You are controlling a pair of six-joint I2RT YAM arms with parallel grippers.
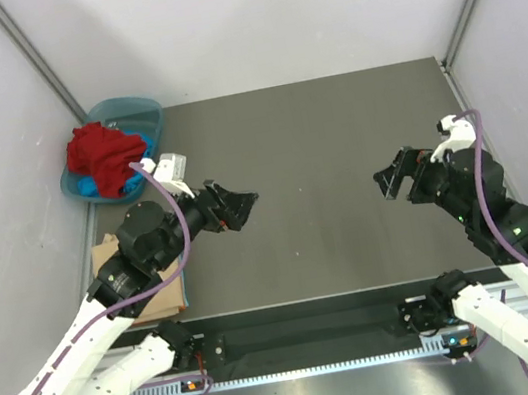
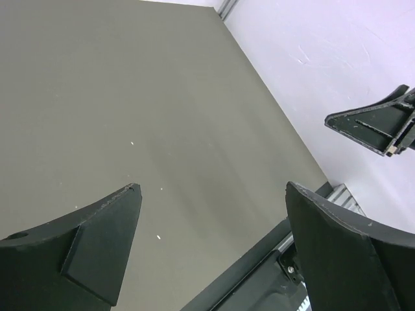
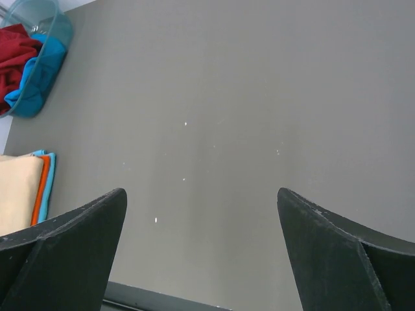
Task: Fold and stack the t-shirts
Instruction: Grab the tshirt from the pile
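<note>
Wide open and empty, the left gripper (image 1: pixel 240 206) and right gripper (image 1: pixel 393 178) hover while the crumpled deep red cloth t-shirt (image 1: pixel 100 156) lies atop a bright blue t-shirt (image 1: pixel 90 189) in the far-left translucent teal plastic basin (image 1: pixel 150 110), so one pinch risks dragging both out tangled.

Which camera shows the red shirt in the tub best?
The top external view: most of the red shirt shows, heaped over the basin. The right wrist view catches only its edge at the frame's corner; the left wrist view shows none of it.
</note>
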